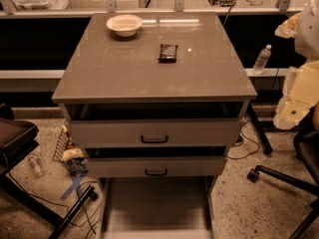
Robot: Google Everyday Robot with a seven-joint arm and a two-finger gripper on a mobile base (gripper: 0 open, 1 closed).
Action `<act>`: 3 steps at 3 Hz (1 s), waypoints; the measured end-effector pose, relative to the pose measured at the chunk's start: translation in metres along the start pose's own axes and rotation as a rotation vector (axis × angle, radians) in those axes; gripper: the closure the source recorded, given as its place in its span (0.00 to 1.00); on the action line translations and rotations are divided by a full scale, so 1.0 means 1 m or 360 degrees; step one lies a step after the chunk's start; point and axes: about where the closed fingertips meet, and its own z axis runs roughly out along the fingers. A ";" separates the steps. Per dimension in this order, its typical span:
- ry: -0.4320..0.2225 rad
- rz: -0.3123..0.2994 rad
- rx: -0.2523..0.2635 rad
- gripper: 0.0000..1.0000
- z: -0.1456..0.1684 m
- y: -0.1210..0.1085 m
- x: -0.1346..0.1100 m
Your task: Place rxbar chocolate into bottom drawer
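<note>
While the rxbar chocolate [168,53] lies ungrasped at 4 o'clock from the white bowl [124,24], the gripper [291,114], at the frame's 3 o'clock and fully open, apparently faces the approach step, then transfer to the open bottom drawer [157,203] at 6 o'clock.

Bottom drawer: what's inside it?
The bottom drawer shows only bare pale floor; its rear is covered by the drawers above. The rxbar chocolate sits on the cabinet top; gripper at the far right edge.

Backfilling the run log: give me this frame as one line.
gripper: far right edge, clear of bar | rxbar chocolate: flat on cabinet top | bottom drawer: pulled out | white bowl: rear left
</note>
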 end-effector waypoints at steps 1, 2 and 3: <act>0.0000 0.0000 0.0000 0.00 0.000 0.000 0.000; -0.0084 0.0145 0.0072 0.00 0.019 -0.035 -0.006; -0.0097 0.0372 0.0113 0.00 0.039 -0.074 -0.013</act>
